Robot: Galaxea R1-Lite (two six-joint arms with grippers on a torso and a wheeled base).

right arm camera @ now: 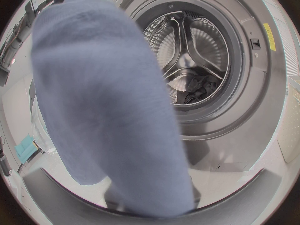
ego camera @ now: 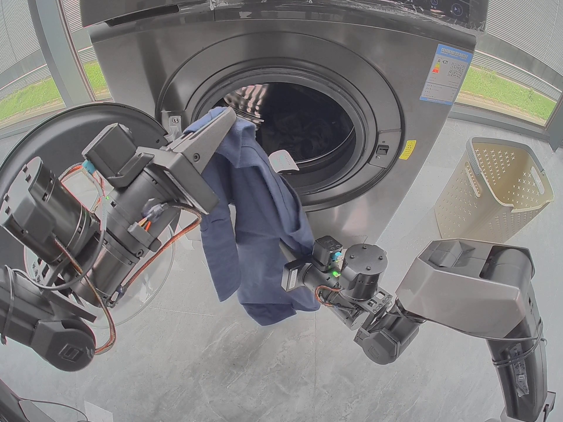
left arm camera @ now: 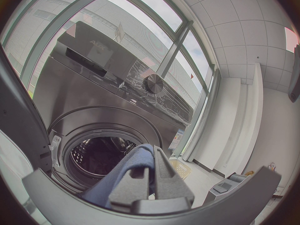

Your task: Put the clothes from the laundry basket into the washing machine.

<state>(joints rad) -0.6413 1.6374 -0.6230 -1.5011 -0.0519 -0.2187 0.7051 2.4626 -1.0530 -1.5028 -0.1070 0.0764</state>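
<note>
At washing machine [ego camera: 363, 48] mouth, unloading: left gripper [ego camera: 226, 118] clamps blue shirt [ego camera: 258, 218]; right gripper [ego camera: 288, 260] fingers cloth-hidden, can't tell. Next I pass shirt to right gripper.

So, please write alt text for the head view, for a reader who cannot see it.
The left gripper holds a blue shirt up at the washer's open mouth; the shirt hangs down over the right gripper. In the drum lie dark clothes, and a basket sits on the right.

Blue shirt [ego camera: 258, 218] covers R hand [ego camera: 282, 254].
</note>
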